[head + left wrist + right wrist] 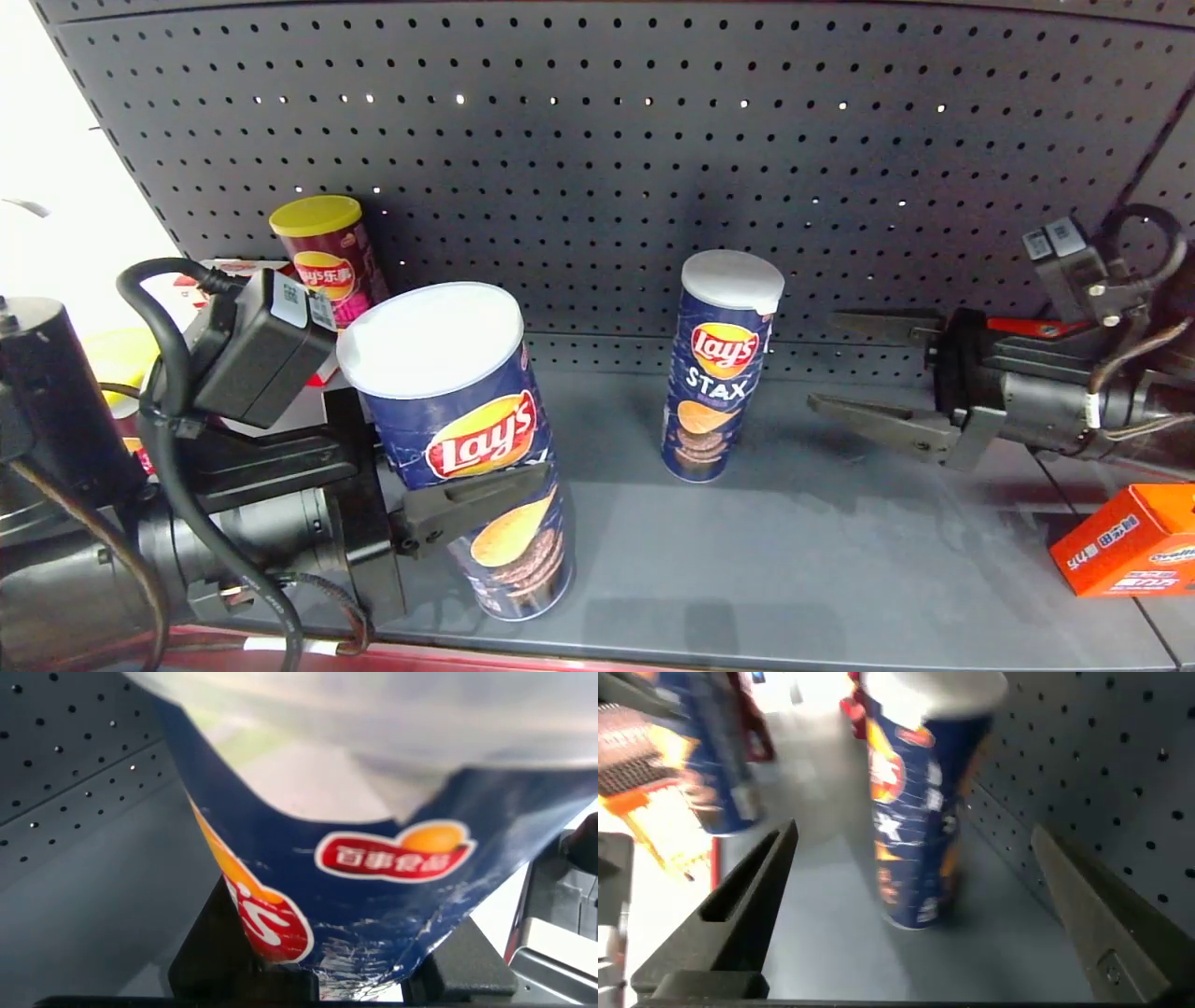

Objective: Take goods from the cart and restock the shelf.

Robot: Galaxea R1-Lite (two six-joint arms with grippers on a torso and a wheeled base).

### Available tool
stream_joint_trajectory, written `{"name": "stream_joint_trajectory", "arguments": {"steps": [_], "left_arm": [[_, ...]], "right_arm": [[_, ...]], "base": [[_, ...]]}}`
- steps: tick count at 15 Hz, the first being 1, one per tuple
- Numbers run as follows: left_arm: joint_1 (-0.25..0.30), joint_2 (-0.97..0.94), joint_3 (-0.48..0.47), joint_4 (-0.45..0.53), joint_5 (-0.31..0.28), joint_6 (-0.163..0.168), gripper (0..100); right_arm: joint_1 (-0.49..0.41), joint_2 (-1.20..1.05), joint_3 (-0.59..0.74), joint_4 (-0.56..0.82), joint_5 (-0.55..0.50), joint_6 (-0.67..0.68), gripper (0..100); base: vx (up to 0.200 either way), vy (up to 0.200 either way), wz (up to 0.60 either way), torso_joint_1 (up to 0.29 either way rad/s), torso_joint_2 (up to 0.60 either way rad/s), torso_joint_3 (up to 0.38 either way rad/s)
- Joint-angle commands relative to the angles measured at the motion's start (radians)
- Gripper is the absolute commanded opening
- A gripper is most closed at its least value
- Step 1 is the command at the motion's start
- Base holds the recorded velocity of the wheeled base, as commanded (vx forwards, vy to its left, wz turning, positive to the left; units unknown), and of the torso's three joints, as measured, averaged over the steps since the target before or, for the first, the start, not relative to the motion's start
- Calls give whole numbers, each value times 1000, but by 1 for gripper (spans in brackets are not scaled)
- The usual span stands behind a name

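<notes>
Head view, left claw [485,487] clamping blue can [455,411], orange box [1134,551] far right

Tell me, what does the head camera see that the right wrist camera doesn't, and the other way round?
Head camera: the orange box. Right wrist camera: the side of the standing blue can that faces the open right hand. Both: that standing can, a second blue can in the left hand, the shelf floor and the pegboard back.
</notes>
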Motion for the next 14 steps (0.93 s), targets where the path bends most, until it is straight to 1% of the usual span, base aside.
{"name": "stream_joint_trajectory", "arguments": {"steps": [1, 6, 11, 13, 14], "left_arm": [[0, 0, -3, -1, 0, 0, 0], [0, 5, -16, -1, 0, 0, 0], [0, 9, -19, -1, 0, -2, 0], [0, 17, -24, -2, 0, -14, 0], [0, 19, -29, -2, 0, -14, 0]], "right_arm": [[5, 88, -39, -1, 2, -3, 100], [11, 200, -109, -1, 28, -30, 100], [56, 263, -152, -4, 46, -33, 100], [69, 292, -172, -4, 46, -33, 100], [72, 301, -181, -4, 46, -33, 100]], "base": [[0, 0, 0, 0, 0, 0], [0, 0, 0, 0, 0, 0], [0, 0, 0, 0, 0, 0], [0, 0, 0, 0, 0, 0], [0, 0, 0, 0, 0, 0]]}}
